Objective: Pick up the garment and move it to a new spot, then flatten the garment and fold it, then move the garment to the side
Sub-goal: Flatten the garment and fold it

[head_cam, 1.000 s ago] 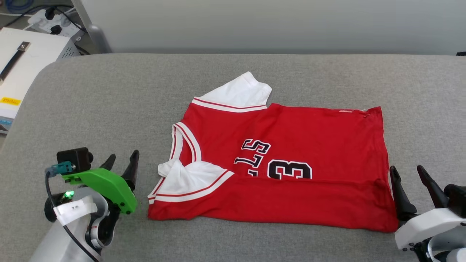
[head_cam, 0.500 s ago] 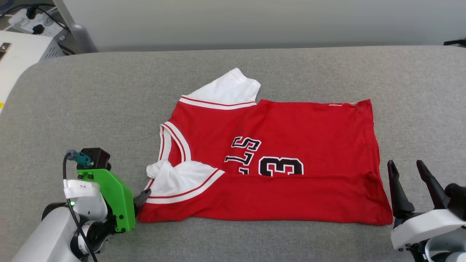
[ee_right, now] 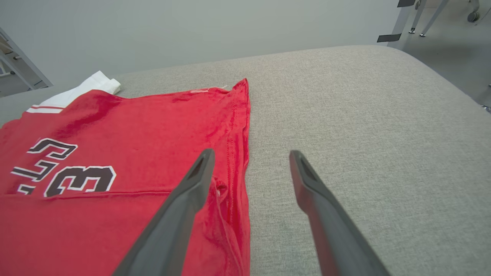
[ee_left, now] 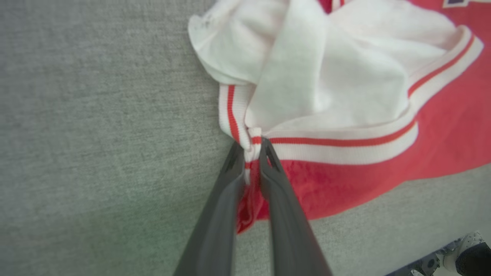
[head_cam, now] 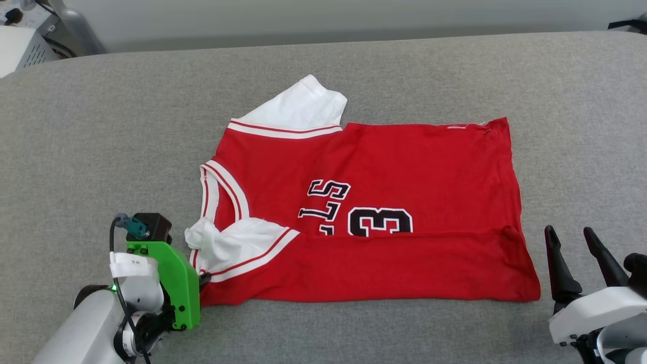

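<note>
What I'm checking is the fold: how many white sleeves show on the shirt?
2. One sleeve sticks out flat past the shirt's far edge. The other sleeve lies bunched over the red front at the near left corner, where the left claw pinches the striped trim.

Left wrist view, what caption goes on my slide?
The dark-fingered left gripper pinches the striped trim of a small red-and-white jersey shirt on a grey fabric surface.

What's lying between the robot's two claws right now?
The garment, spread on the grey cushion, spans that stretch in the head view: the left gripper pinches its sleeve-side corner, the right gripper stands open by its hem.
</note>
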Motion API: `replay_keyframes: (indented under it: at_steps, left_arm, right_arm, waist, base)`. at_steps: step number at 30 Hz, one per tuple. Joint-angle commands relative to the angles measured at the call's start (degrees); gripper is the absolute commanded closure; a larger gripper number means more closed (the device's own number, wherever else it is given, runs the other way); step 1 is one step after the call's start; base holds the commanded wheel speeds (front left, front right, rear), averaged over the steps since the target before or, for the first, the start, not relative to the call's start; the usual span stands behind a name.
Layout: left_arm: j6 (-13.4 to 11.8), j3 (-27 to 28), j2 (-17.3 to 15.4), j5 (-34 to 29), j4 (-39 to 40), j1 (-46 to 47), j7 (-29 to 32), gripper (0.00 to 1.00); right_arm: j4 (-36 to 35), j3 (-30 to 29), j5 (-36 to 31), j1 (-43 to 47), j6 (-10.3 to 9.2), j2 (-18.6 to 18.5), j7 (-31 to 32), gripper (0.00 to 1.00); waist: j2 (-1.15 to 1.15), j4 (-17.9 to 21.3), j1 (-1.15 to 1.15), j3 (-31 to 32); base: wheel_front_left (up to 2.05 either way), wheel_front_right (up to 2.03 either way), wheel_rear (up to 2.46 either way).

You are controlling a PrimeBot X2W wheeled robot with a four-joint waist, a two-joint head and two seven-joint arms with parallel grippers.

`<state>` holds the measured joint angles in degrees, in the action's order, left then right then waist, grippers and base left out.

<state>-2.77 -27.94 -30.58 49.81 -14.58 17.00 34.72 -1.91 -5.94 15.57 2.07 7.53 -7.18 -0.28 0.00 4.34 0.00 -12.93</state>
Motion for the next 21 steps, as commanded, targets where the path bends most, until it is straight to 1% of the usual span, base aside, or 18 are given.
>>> replay_keyframes:
  at_steps: [1,5,9,13,15,21]
  left_arm:
    - [1.0,-2.6,2.6,0.0,-1.7,-1.9,0.0,1.00]
    - [1.9,-2.5,2.5,-0.5,-2.5,-1.7,-2.1,1.00]
    - [2.0,-1.7,1.9,-0.9,-1.5,-1.7,-4.0,1.00]
    - [1.2,-0.3,1.1,-1.1,1.9,-1.7,-5.9,1.00]
    - [0.9,0.0,0.8,-1.3,3.7,-1.5,-6.2,1.00]
    - [0.3,0.4,0.4,-1.2,8.3,-1.0,-6.1,1.00]
  right_arm:
    - [0.3,-0.6,0.5,-0.9,-0.04,-0.3,0.7,0.00]
    - [0.9,-1.6,2.1,-0.5,-0.04,-0.9,4.1,0.00]
    - [2.2,-2.4,4.2,-0.3,-0.04,-1.9,11.2,0.00]
    - [4.0,-0.8,6.3,0.0,-0.04,-4.0,22.2,0.00]
    - [4.2,0.3,7.1,-0.2,-0.04,-4.7,26.0,0.00]
    - [6.1,3.8,9.1,-2.8,-0.04,-5.7,32.8,0.00]
  waist:
    - [0.00,-0.6,0.00,0.9]
    - [0.00,-1.3,0.00,2.7]
    - [0.00,-1.7,0.00,4.1]
    - [0.00,-2.5,0.00,4.6]
    - [0.00,-3.0,0.00,4.2]
    - [0.00,-3.9,0.00,2.1]
  base:
    - [0.00,0.00,0.00]
    - [0.00,0.00,0.00]
    - [0.00,0.00,0.00]
    - [0.00,0.00,0.00]
    - [0.00,0.00,0.00]
    - [0.00,0.00,0.00]
